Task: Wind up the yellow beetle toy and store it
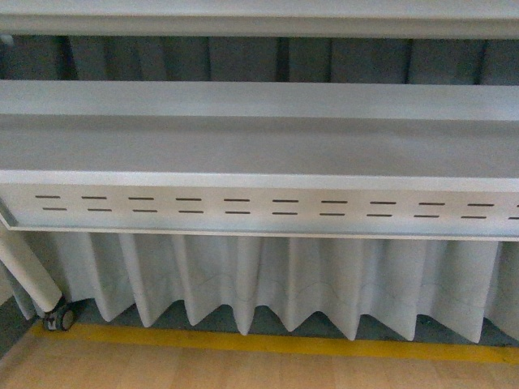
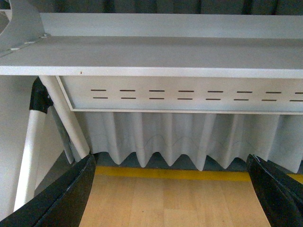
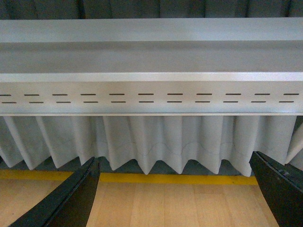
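Grey metal shelf (image 1: 259, 146), front panel pierced by two rows of slots (image 1: 259, 207). Pleated pale curtain (image 1: 268, 284) hanging beneath. Yellow floor stripe (image 1: 284, 344) on wood flooring (image 1: 203, 369). White leg with caster (image 1: 58, 318) at left.

From the front view we look straight ahead and slightly down at a grey metal shelf rack with slotted front panel (image 1: 259, 207), pleated grey curtain (image 1: 268, 284) below, yellow floor stripe (image 1: 268, 344) at bottom. Left wrist view faces the same rack (image 2: 189, 94), nearer its left end, white tubular leg (image 2: 28, 156) at the side. Right wrist view faces it squarely (image 3: 151, 98), mid-span. All three share slotted panel, curtain (image 2: 180, 137) (image 3: 151, 139) and stripe (image 2: 180, 174) (image 3: 161, 179).
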{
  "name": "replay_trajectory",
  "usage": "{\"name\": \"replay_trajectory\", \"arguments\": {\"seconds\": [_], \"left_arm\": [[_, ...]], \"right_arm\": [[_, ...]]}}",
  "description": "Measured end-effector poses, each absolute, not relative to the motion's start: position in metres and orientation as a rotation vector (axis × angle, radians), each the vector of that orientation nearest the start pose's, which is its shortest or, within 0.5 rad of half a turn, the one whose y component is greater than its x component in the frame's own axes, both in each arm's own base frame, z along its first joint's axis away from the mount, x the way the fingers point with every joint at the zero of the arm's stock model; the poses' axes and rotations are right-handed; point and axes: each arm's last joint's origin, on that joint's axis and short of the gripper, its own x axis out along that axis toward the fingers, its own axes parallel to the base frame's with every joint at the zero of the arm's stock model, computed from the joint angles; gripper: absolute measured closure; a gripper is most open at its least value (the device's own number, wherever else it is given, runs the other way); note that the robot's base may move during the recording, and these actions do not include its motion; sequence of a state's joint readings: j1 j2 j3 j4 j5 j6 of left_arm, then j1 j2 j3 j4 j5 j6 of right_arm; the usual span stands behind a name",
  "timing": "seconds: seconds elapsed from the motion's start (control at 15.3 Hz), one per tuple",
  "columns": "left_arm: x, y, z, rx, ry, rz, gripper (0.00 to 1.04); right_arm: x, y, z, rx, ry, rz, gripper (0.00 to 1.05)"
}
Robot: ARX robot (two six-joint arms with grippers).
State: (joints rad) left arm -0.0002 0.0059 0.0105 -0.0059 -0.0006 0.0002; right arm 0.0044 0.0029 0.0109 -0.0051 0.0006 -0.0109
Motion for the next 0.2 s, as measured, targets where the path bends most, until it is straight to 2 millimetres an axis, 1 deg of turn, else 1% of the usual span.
{"name": "replay_trajectory", "arguments": {"seconds": [0.2], "left_arm": [[0.0974,0.0000,0.1661,0.000,0.001,0.000,0.07]], "right_arm": [[0.0972,0.0004,0.1665,-0.011,-0.003,0.004,0.07]]}}
